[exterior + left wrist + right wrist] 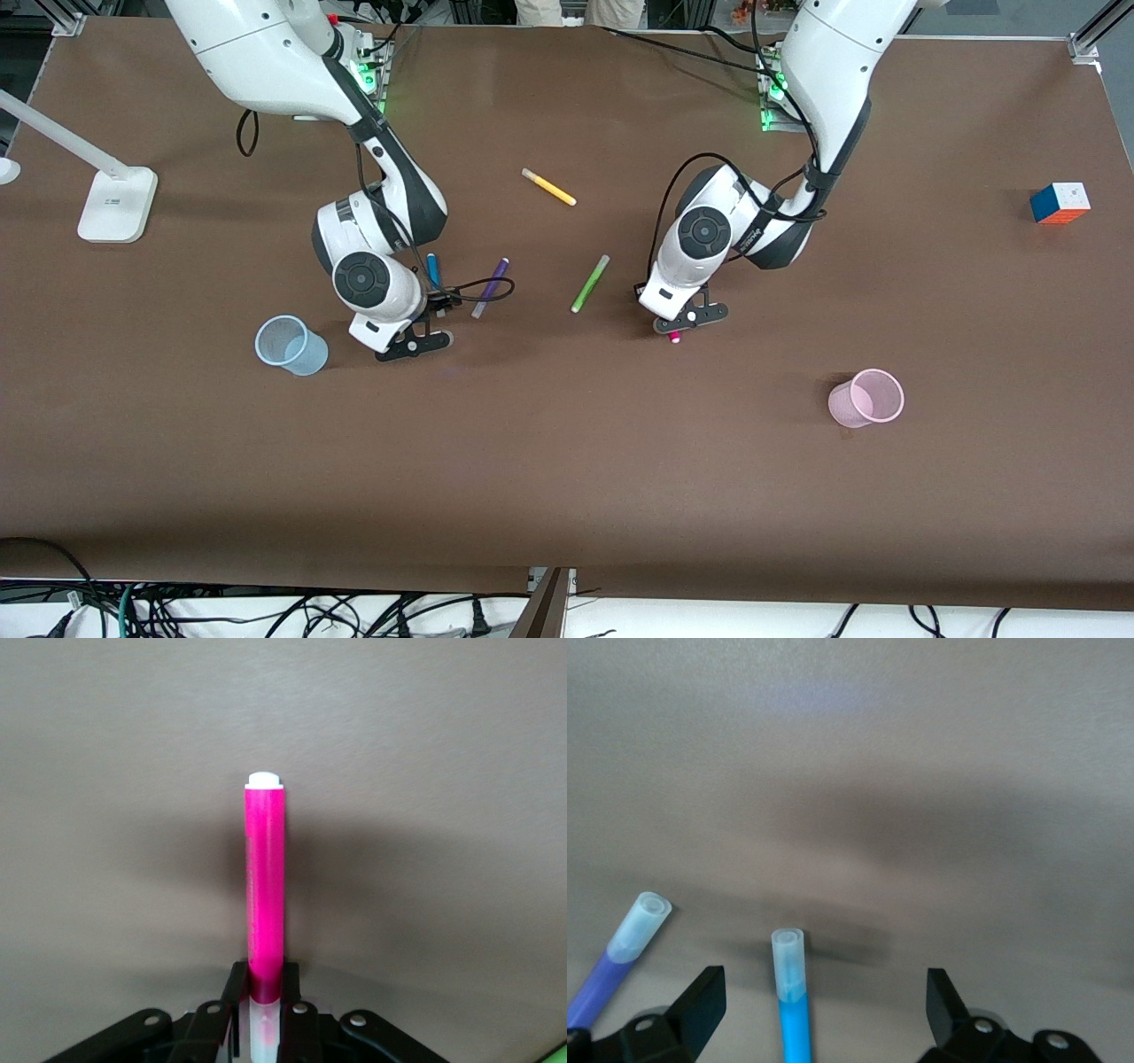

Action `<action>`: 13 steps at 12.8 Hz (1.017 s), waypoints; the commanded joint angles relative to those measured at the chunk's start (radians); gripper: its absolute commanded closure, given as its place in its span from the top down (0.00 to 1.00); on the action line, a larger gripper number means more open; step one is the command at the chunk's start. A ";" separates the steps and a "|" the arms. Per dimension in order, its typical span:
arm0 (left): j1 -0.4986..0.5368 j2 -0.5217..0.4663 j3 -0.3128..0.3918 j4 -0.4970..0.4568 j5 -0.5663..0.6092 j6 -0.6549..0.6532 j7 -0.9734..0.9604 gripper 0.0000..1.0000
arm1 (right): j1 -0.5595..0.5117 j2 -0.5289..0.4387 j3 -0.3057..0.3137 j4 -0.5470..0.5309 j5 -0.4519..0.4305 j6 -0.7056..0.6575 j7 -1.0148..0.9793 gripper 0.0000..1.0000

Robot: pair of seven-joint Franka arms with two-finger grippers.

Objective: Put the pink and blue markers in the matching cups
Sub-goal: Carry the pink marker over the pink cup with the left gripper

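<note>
The pink marker [266, 877] is clamped near its pale cap between the fingers of my left gripper [264, 979]; only its tip [675, 337] shows under the left gripper [687, 321], low over the table beside the lime-green pen. The blue marker [793, 992] lies on the table between the spread fingers of my open right gripper [824, 992]; its end [433, 268] shows by the right wrist. The right gripper [412, 343] is low, beside the pale blue cup [291, 346]. The pale pink cup [866, 398] stands nearer the front camera, toward the left arm's end.
A purple pen [490, 288] lies beside the blue marker and also shows in the right wrist view [620, 961]. A lime-green pen [590, 283] lies between the arms, a yellow pen [548, 187] farther back. A puzzle cube [1060, 203] and a white lamp base [115, 204] sit near the table's ends.
</note>
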 commanded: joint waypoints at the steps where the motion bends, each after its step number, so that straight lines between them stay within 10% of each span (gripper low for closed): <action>1: 0.020 -0.078 0.009 0.084 0.061 -0.279 0.041 0.00 | 0.031 -0.020 -0.008 -0.068 0.011 0.088 0.003 1.00; 5: 0.147 -0.078 0.009 0.330 0.066 -0.682 0.254 0.00 | 0.036 -0.019 -0.008 -0.076 0.005 0.107 0.001 0.85; 8: 0.282 -0.078 0.012 0.370 0.094 -0.719 0.420 0.00 | 0.036 -0.019 -0.008 -0.071 0.005 0.108 0.001 0.41; 13: 0.509 -0.070 0.012 0.399 0.121 -0.696 0.710 0.01 | 0.036 -0.030 -0.009 -0.067 0.003 0.104 -0.014 0.17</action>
